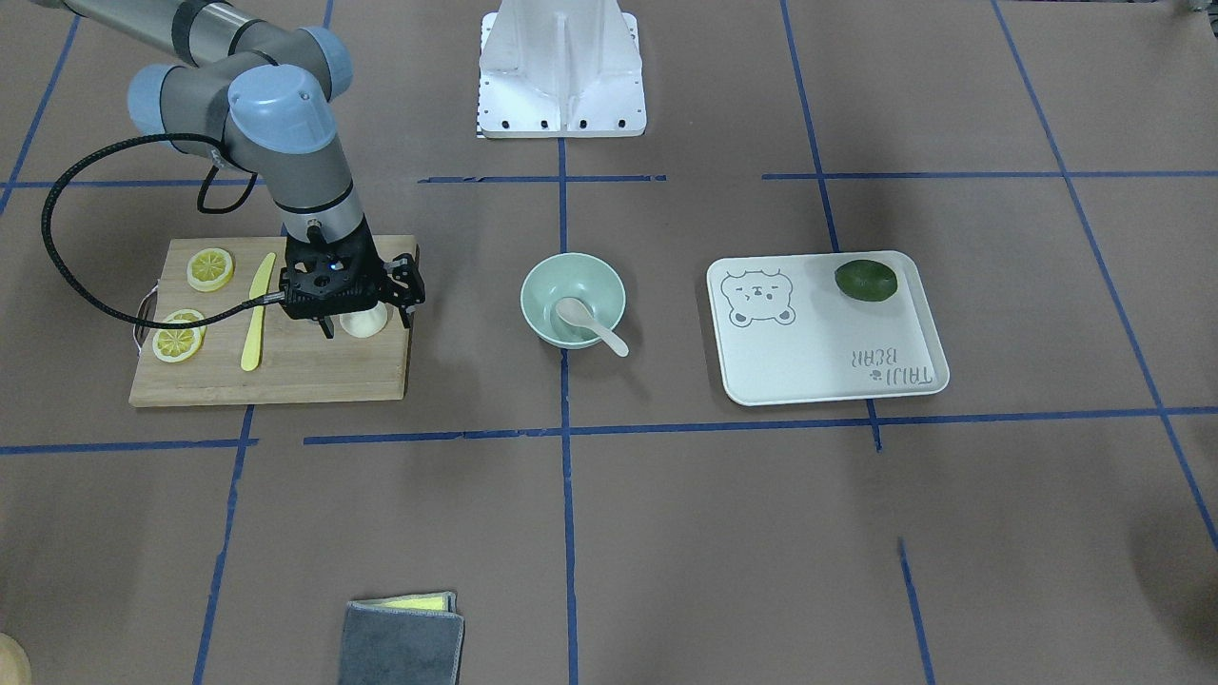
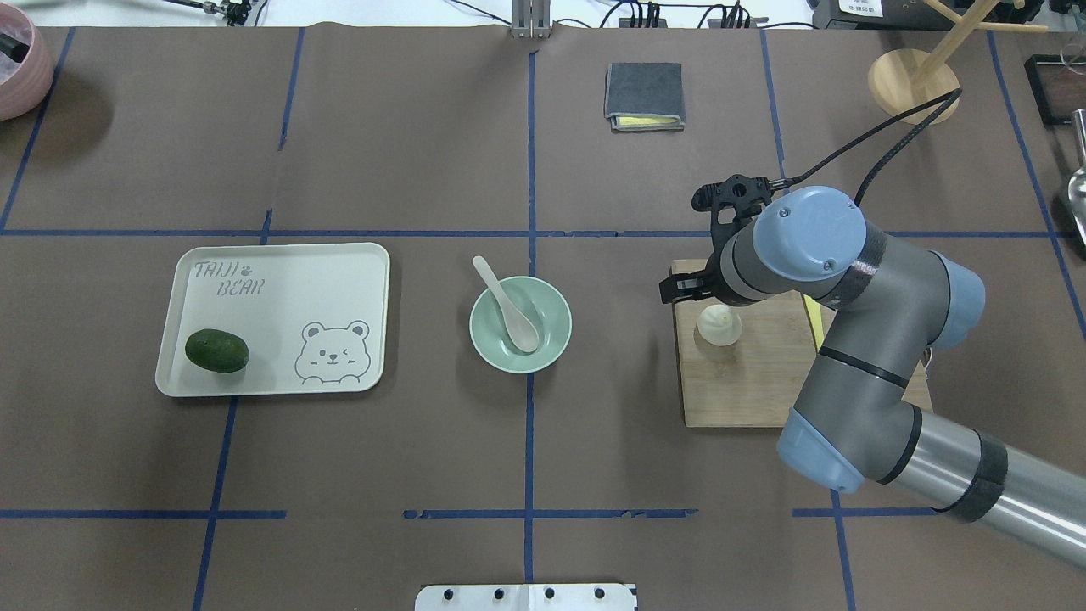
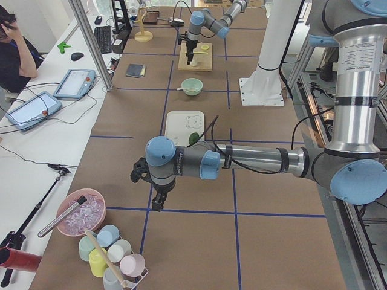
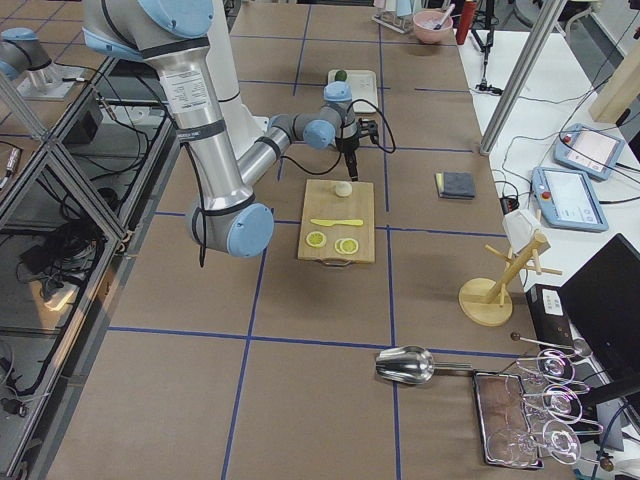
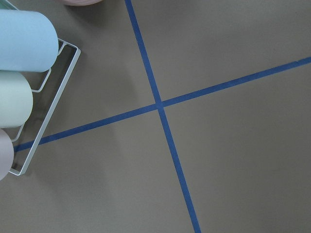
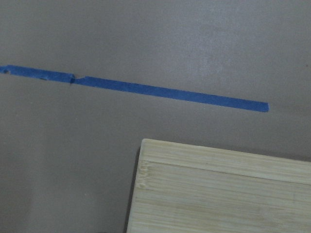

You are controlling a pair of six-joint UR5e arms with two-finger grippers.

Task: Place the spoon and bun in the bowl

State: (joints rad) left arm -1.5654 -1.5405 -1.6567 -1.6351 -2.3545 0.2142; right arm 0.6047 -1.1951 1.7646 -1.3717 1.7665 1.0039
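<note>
Spoon: done. The spoon (image 1: 592, 326) lies with its scoop inside the bowl (image 1: 547, 281), and its handle leans out over the rim toward the operators' edge.
Bun: still to do. The bun (image 1: 364, 323) sits on the cutting board (image 1: 304, 376), close to the board's edge that faces the bowl.
Bowl: at the table's middle, well apart from the board.
Right gripper: the right gripper (image 1: 366, 319) hangs just above the bun, jaws spread, nothing held.
Left gripper: the left gripper (image 3: 156, 202) is near the table's left end — open.
Around: a yellow knife (image 1: 255, 314) and lemon slices (image 1: 210, 269) on the board; a tray (image 1: 818, 362) with a green fruit (image 1: 866, 281); a folded cloth (image 1: 404, 636) at the operators' edge.
In the way: the scoop fills only a small part of the bowl — the bun must land beside it.
</note>
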